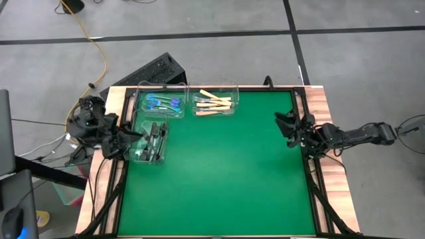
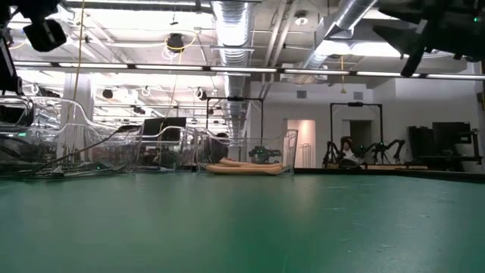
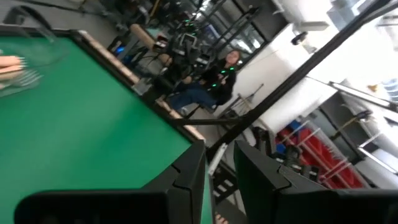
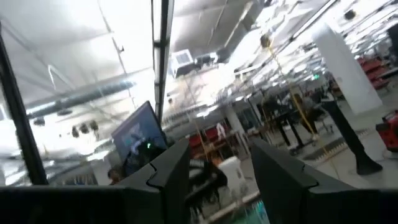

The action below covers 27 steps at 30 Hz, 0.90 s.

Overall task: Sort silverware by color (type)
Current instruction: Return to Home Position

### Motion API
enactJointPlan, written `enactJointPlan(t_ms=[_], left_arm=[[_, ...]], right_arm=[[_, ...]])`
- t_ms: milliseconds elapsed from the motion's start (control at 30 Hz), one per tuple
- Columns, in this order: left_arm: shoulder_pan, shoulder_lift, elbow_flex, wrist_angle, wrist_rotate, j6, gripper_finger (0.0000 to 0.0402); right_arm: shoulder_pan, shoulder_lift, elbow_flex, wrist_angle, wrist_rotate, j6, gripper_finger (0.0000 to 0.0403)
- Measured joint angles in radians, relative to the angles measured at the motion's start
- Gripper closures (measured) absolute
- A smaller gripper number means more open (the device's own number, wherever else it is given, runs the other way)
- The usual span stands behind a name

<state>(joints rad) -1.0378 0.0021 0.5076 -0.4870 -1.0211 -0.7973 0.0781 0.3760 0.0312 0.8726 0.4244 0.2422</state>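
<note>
Two grippers, the left gripper (image 3: 219, 152) and the right gripper (image 4: 219, 149), hang at the side edges of the green mat (image 1: 219, 179), fingers apart and empty. Farther back, three clear plastic bins (image 1: 229, 89) hold the silverware. The dark grey-black forks (image 1: 154, 139) lie nearest, then the shiny blue-iridescent forks (image 1: 163, 103) beside about six tan-handled forks (image 1: 214, 103); the dark and blue ones are too tangled to count.

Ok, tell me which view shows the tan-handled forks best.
The high view: the tan-handled forks lie in plain sight from above inside their clear bin. The low view shows them only side-on through the bin wall; the left wrist view catches an edge; the right wrist view, none.
</note>
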Motion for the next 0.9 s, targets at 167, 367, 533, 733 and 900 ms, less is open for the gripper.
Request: enactJointPlan(t_ms=[167, 367, 533, 733, 900], left_arm=[[0.0, 0.0, 0.0, -0.068, -0.013, -0.065, 0.0332], [0.0, 0.0, 0.0, -0.259, -0.046, -0.198, 0.0332], [0.0, 0.0, 0.0, -0.521, -0.092, -0.457, 0.0333], [-0.022, 0.0, 0.0, -0.695, -0.17, -0.598, 0.035], [-0.073, 0.0, -0.007, -0.691, -0.28, -0.631, 0.0371]], right_arm=[[-0.001, -0.035, -0.021, 0.007, 0.009, 0.012, 0.0212], [-0.001, -0.05, -0.021, -0.072, 0.017, 0.013, 0.0212], [-0.001, -0.05, -0.022, -0.091, 0.018, 0.013, 0.0212], [-0.001, -0.05, -0.022, -0.116, 0.016, 0.012, 0.0212], [-0.001, -0.05, -0.022, -0.153, 0.015, 0.02, 0.0212]])
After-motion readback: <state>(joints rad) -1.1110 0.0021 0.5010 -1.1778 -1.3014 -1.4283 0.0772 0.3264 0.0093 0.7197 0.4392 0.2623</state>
